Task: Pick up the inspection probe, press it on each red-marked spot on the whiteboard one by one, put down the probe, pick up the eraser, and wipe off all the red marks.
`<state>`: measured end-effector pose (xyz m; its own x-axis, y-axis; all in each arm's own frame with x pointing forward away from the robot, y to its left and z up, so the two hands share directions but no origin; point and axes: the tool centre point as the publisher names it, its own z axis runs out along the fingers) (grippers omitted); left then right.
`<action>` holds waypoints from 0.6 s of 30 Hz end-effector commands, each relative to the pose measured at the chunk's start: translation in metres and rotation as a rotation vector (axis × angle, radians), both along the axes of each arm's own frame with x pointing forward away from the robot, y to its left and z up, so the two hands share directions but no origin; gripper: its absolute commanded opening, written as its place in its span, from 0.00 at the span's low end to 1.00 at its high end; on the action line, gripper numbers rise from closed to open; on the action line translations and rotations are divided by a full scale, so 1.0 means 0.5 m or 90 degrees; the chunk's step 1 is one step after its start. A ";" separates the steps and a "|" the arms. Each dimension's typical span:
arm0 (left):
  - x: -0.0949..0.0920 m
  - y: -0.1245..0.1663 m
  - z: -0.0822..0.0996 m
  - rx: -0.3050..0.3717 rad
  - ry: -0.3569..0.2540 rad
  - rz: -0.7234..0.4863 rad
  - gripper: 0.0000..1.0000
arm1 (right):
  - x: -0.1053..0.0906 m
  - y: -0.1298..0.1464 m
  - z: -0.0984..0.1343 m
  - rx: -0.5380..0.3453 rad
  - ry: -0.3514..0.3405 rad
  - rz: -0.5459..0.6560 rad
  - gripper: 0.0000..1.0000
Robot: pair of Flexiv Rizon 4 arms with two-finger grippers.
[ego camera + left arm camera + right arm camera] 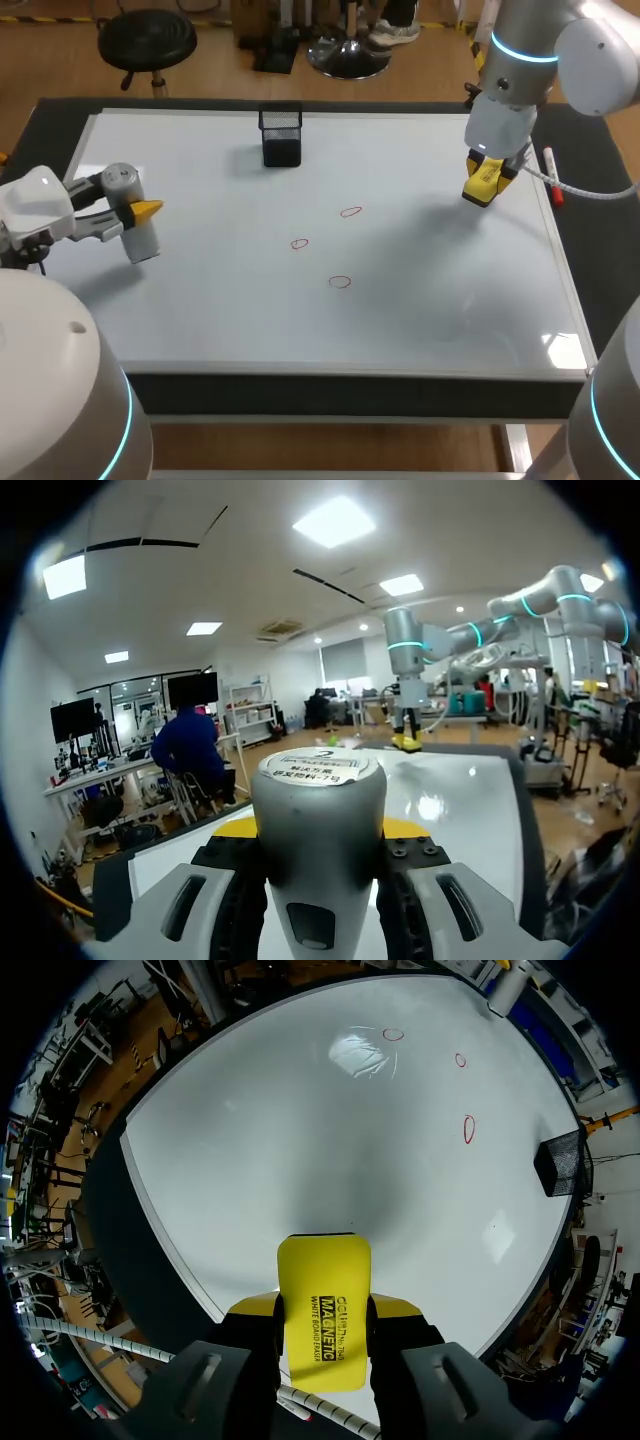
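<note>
Whiteboard [200,300] white, bearing three red outlined ovals [350,212]. Eraser [323,1305] yellow with black lettering; probe [318,825] silver-grey with a pale cap label. Mesh holder [281,135] black.

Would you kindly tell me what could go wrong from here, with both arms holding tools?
1. The right gripper is shut on the eraser while the left gripper holds the probe; wiping first would remove the three red marks before they are pressed.
2. The marks sit close together in the middle of the whiteboard, so both arms reaching there might collide.

Whiteboard [200,300] bears black mesh holder [281,135], red circles [340,282]
</note>
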<state>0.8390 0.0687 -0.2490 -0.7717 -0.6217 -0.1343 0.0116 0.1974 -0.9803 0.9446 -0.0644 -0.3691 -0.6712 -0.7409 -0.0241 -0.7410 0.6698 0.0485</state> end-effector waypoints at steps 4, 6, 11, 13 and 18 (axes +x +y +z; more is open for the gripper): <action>-0.009 0.016 -0.002 -0.004 -0.002 0.020 0.00 | 0.000 -0.001 0.001 -0.002 0.000 0.001 0.00; -0.009 0.018 -0.002 -0.004 -0.001 0.024 0.00 | 0.000 -0.001 0.001 -0.002 0.000 0.001 0.00; -0.009 0.021 -0.001 -0.005 0.003 0.027 0.00 | 0.000 -0.001 0.001 -0.002 0.000 0.001 0.00; -0.009 0.021 -0.001 -0.005 0.003 0.027 0.00 | 0.000 -0.001 0.001 -0.002 0.000 0.001 0.00; -0.009 0.021 -0.001 -0.005 0.003 0.027 0.00 | 0.000 -0.001 0.001 -0.002 0.000 0.001 0.00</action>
